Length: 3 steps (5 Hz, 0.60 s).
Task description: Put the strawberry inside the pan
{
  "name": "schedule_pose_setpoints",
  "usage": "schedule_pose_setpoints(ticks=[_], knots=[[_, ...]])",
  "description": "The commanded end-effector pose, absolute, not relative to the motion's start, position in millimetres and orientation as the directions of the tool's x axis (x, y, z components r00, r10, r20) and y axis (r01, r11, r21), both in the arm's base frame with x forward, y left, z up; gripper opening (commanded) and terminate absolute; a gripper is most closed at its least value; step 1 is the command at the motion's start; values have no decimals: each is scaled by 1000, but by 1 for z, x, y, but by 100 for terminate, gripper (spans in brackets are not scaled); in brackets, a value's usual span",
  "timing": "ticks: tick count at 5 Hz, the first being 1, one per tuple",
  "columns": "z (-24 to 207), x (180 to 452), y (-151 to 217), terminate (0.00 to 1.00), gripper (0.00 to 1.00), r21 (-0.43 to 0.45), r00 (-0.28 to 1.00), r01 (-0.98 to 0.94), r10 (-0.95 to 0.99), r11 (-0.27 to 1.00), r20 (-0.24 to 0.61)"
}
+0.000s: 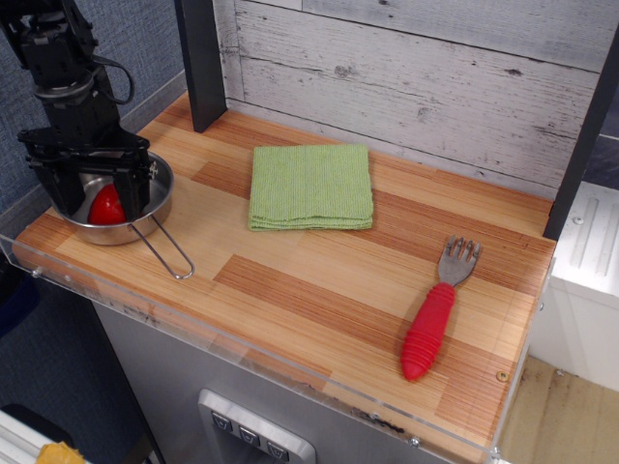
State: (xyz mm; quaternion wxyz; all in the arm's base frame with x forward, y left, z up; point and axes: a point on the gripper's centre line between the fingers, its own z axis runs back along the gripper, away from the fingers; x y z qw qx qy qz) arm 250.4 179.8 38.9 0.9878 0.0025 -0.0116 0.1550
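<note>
The red strawberry (pixel 106 206) lies tilted on the bottom of the shiny steel pan (pixel 145 224) at the left end of the wooden counter. The pan's wire loop handle (pixel 166 250) points toward the front. My black gripper (pixel 100 201) hangs straight above the pan, open, with one finger on each side of the strawberry and a gap between them and the fruit. The strawberry's green top is hidden.
A folded green cloth (pixel 310 187) lies mid-counter near the back. A fork with a red handle (pixel 431 324) rests toward the right front. A dark post (pixel 201 60) stands behind the pan. A clear plastic lip (pixel 242 348) runs along the counter's front edge.
</note>
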Motion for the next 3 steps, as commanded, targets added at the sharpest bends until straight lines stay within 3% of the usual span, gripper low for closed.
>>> schedule_pose_setpoints(ticks=[1,3], knots=[[103,256,173,0,100,5,945,-283,278,959,171],[165,260,146,0,100,3,941,-200,191,980,279]])
